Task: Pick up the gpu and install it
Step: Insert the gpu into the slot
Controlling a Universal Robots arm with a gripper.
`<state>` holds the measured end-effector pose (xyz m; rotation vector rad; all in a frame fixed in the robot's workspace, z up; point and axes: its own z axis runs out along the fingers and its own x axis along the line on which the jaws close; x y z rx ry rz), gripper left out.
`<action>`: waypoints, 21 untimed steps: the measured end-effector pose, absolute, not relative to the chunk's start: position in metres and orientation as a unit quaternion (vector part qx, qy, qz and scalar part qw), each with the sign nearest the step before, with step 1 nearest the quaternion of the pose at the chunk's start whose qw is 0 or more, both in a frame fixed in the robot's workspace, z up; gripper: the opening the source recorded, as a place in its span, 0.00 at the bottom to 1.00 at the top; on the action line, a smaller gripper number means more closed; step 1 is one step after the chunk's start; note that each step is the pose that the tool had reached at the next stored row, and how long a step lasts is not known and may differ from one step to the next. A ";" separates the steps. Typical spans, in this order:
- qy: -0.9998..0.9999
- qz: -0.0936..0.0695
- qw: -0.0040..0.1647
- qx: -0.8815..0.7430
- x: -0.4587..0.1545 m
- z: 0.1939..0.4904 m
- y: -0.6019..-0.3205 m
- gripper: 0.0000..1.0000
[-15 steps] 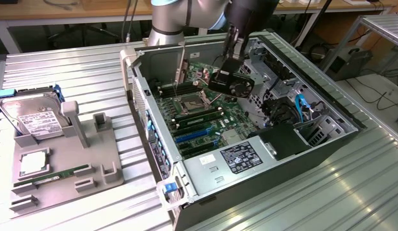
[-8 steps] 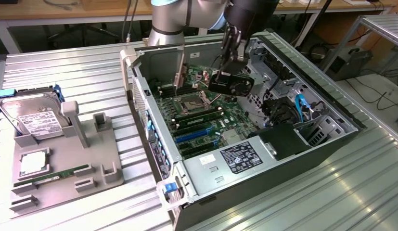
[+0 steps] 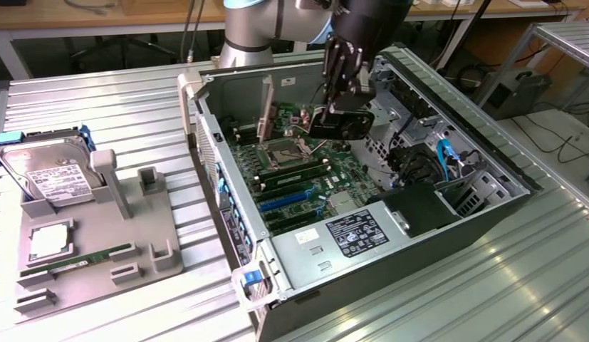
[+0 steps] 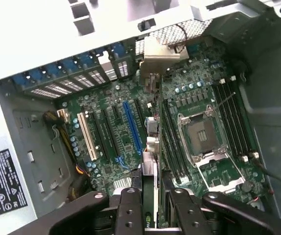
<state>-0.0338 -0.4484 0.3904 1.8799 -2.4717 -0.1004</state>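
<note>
Gripper [image 3: 344,98]: clamped on the gpu [image 3: 339,125], upper middle of the exterior view, above the motherboard [image 3: 304,182].
Hidden: fan face, card edge-on in wrist view; contact with motherboard unclear.

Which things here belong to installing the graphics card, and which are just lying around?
In the job: thin black gpu with silver bracket, held in the gripper; open grey computer case; green motherboard.
Lying about: silver hard drive with white label; narrow green RAM stick; grey holder tray.
</note>
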 end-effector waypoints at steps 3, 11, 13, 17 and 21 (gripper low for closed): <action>-0.776 -0.032 0.018 0.630 -0.034 0.389 -0.448 0.26; -0.705 -0.030 0.021 0.708 -0.034 0.386 -0.448 0.26; -0.689 -0.029 0.022 0.724 -0.034 0.385 -0.448 0.26; -0.657 -0.028 0.023 0.753 -0.034 0.384 -0.448 0.26; -0.655 -0.024 0.020 0.755 -0.035 0.382 -0.448 0.26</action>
